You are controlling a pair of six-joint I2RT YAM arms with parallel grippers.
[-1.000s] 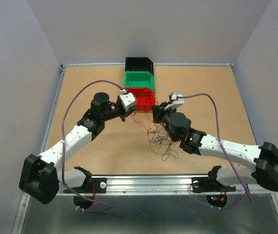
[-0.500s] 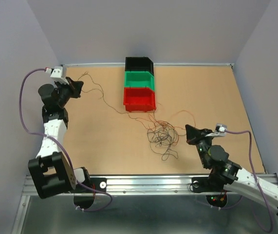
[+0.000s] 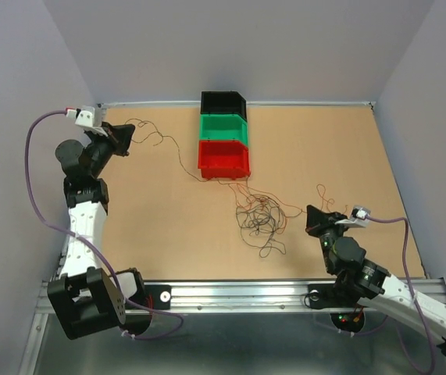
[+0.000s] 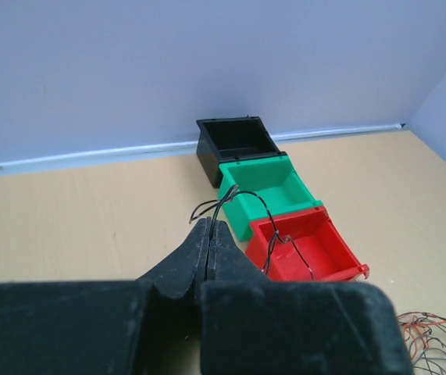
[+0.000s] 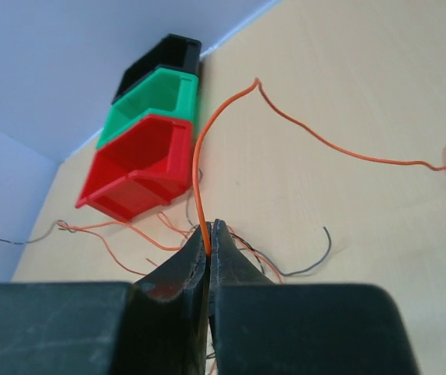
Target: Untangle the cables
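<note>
The left pincer (image 4: 209,226) is pressed closed on a dark wire (image 4: 224,201), which leaves the tips and arches forward and to the pincer's right, dropping over the near wall of the red bin (image 4: 308,250). The right pincer (image 5: 209,226) is likewise clamped shut, on an orange wire (image 5: 196,168). This rises straight ahead from the tips, bends at a sharp peak, and its free end trails off to the pincer's right across the desk (image 3: 324,141).

Ahead of the right pincer and a little to its left lies the tangle (image 3: 258,217), a loose curly heap of red and dark strands. It sits near this pincer and well apart from the left one, so the right arm is the closer of the two. From the left pincer the dark wire's long axis runs ahead and rightward past the front of the red bin and on into the heap. The two pincers sit on opposite sides of the heap, so I judge the held strands are being drawn out along that line. Whether the orange wire's other end is free of the heap cannot be told.

Beyond the red bin stand the green bin (image 4: 265,187) and then the black bin (image 4: 234,144), touching in a row.
</note>
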